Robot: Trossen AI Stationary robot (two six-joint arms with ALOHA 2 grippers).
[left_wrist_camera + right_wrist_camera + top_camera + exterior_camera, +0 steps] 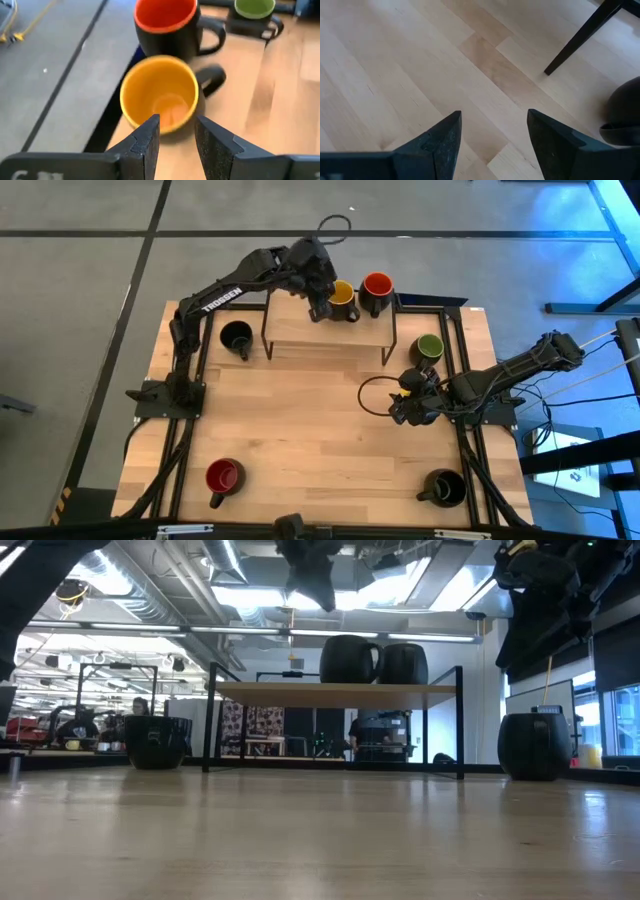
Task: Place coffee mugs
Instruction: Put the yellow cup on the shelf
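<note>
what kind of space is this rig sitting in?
Likely a robotics lab or industrial workshop. The low view shows exposed ceiling ducts and cluttered workbenches behind the wooden table; the high view shows a taped concrete floor.

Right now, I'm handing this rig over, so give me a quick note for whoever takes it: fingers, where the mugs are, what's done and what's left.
Left gripper: over the shelf, fingers open, just above the yellow mug, gripping nothing.
Right gripper: fingers open, empty, well above the table's right side near the green mug.
On the shelf: the yellow mug and a red mug, side by side at the back.
On the table: a black mug left of the shelf, the green mug right of it, a second red mug front left, a second black mug front right.
Done: two mugs shelved.
Left: likely the four on the table.
</note>
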